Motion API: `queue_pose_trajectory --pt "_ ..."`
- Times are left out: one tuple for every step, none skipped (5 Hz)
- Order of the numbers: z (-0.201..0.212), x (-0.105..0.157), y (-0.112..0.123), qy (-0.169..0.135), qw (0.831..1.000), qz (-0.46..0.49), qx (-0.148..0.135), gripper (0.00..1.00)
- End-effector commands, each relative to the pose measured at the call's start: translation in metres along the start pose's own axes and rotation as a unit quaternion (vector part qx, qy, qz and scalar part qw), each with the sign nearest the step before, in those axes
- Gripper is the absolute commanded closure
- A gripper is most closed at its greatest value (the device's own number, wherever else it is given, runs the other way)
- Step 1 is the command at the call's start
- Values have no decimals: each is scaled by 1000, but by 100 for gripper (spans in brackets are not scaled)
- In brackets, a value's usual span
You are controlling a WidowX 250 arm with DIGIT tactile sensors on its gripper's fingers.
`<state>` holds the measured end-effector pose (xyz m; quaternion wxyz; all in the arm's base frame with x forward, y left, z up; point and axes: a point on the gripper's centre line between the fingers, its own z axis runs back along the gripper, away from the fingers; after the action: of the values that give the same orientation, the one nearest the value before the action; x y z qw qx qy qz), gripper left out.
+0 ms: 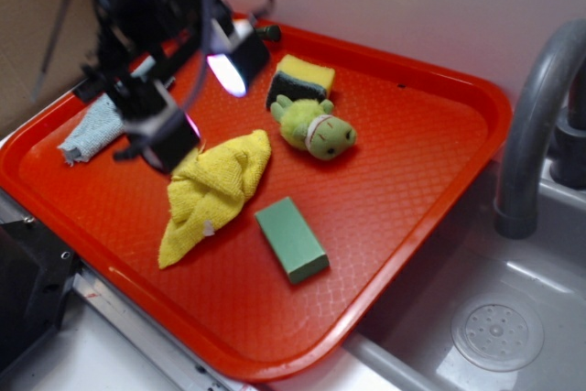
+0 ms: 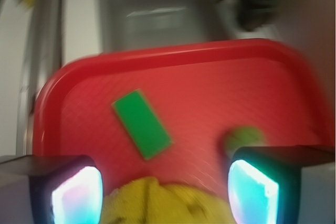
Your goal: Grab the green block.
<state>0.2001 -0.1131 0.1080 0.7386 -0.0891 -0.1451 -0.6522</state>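
The green block (image 1: 292,239) lies flat on the red tray (image 1: 412,162), near its front edge; in the wrist view the green block (image 2: 142,124) sits ahead of the fingers, left of centre. My gripper (image 1: 206,103) hovers above the tray's left half, over the upper end of a yellow cloth (image 1: 215,191), well apart from the block. Its two glowing pads (image 2: 77,195) stand wide apart with nothing between them, so the gripper (image 2: 165,195) is open. The yellow cloth (image 2: 163,203) fills the bottom of the wrist view.
A fuzzy lime-green plush toy (image 1: 316,129) and a yellow sponge with a dark layer (image 1: 300,81) lie at the tray's back. A grey-blue rag (image 1: 94,130) rests at the left rim. A grey faucet (image 1: 536,125) and sink (image 1: 494,331) stand to the right.
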Motion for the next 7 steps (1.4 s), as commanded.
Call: queue_pose_trajectory --pt "-32 10 -12 28 992 -120 -42 0" --pt "-50 13 -11 63 990 -120 -46 0" --pt "-71 15 -12 77 988 -115 -63 0" --pt "-87 16 -19 101 983 -134 -69 0" --pt "-94 16 -24 114 981 -139 -74 0" --pt "-95 16 -26 110 980 -158 -61 100" --pt "-95 15 -28 114 979 -158 -58 100"
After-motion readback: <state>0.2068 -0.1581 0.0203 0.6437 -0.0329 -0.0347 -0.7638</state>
